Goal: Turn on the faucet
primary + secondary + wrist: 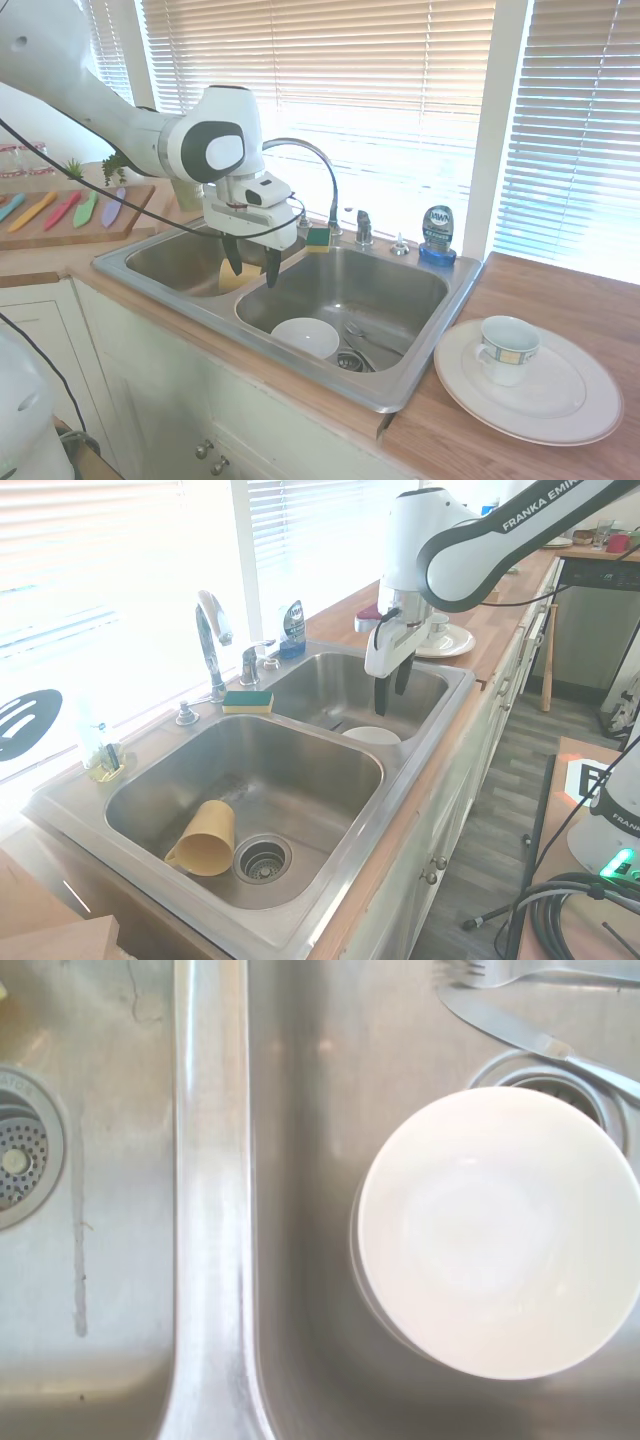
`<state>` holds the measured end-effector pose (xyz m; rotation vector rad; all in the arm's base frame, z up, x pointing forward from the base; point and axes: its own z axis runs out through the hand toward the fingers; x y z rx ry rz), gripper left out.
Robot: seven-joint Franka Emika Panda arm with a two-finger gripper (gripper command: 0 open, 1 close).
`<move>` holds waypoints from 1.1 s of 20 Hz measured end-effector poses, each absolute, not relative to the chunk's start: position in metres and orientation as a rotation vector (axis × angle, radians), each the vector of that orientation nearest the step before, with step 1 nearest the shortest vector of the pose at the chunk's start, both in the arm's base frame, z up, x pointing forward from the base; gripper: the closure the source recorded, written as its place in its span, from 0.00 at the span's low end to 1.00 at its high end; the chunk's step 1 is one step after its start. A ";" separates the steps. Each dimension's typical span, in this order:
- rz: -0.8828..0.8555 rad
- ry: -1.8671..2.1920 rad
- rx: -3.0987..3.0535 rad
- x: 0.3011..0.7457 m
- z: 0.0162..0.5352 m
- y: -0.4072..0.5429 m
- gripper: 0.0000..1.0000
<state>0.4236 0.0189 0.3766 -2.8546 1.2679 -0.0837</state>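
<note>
The faucet (318, 165) is a chrome gooseneck spout arching over the back rim of the double sink (420, 385). Its small lever handle (363, 228) stands just right of the spout's base. In the second exterior view the faucet (208, 645) rises behind the sponge, with the handle (250, 661) beside it. My gripper (252, 268) hangs open and empty over the divider between the two basins, in front of the spout and well short of the handle. It points straight down (391, 693). No water is running.
A white bowl (500, 1230) sits in the basin below me, with a knife (530, 1040) by the drain. A yellow cup (203, 835) lies in the other basin. A green-yellow sponge (318, 238) and blue soap bottle (438, 233) flank the handle. A plate (560, 405) holding a mug (507, 348) rests on the counter.
</note>
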 end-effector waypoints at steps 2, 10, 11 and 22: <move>-0.073 1.262 -2.861 0.423 0.376 0.018 0.00; -0.072 1.277 -2.859 0.422 0.374 0.011 1.00; -0.072 1.278 -2.859 0.422 0.374 0.010 1.00; -0.068 1.283 -2.857 0.420 0.372 0.006 1.00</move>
